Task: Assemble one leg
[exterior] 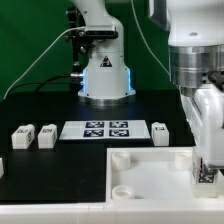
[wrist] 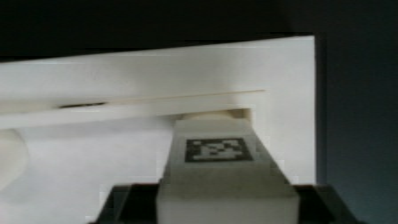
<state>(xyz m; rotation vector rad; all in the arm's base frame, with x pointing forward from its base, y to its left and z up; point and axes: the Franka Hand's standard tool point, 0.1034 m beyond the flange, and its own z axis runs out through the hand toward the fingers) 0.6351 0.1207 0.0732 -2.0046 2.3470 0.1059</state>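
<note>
My gripper (exterior: 205,168) is shut on a leg, a small white post with a black-and-white marker (wrist: 217,150) on its face. In the wrist view the leg (wrist: 222,185) sits between the two dark fingers (wrist: 135,205). It points down at the large white tray (exterior: 150,172) and meets it at the corner on the exterior view's right. The tray (wrist: 107,90) fills most of the wrist view behind the leg. The leg's far end and the socket under it are hidden. In the exterior view the gripper covers only part of the held leg.
The marker board (exterior: 96,129) lies behind the tray. Two loose legs (exterior: 22,135) (exterior: 46,135) lie to its left, a third (exterior: 160,130) to its right, and another part (exterior: 2,166) at the left edge. The arm's base (exterior: 105,75) stands at the back.
</note>
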